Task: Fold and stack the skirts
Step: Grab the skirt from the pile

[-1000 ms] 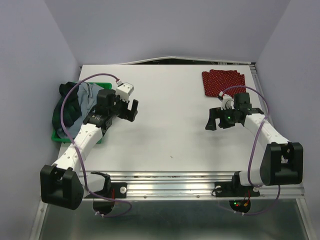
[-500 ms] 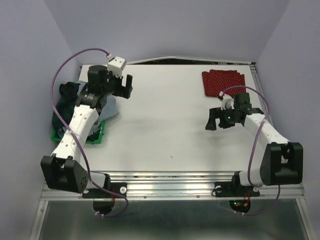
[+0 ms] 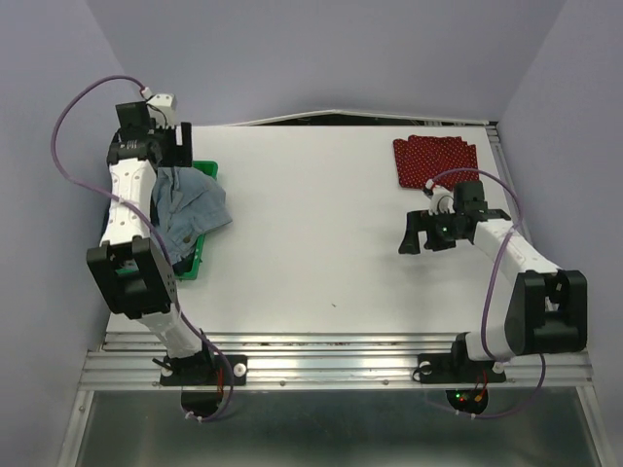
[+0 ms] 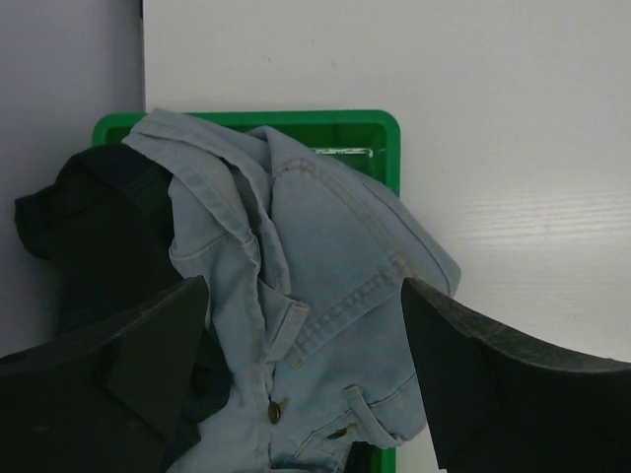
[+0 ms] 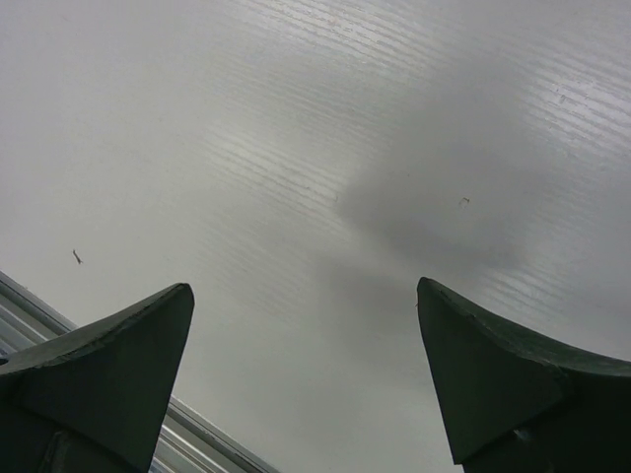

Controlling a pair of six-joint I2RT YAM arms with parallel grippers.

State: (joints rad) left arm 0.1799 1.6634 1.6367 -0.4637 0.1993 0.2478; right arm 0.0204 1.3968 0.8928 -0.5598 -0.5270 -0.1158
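Your left gripper (image 4: 306,296) hangs with jaws wide and empty above the light denim skirt (image 4: 325,246), which lies crumpled, buttons showing, spilling over the green bin (image 4: 380,123) at the left edge of the table (image 3: 311,243), with a dark skirt (image 4: 89,236) bunched against it. Your right gripper (image 3: 417,233), likewise spread and empty, hovers near the folded red dotted skirt (image 3: 433,161), far right.

I see green bin (image 4: 296,118) directly beneath left gripper (image 4: 301,296), tucked against purple wall (image 4: 69,59). White table (image 5: 315,148) beneath right gripper (image 5: 304,288); metal rail (image 5: 217,441) beside one finger.
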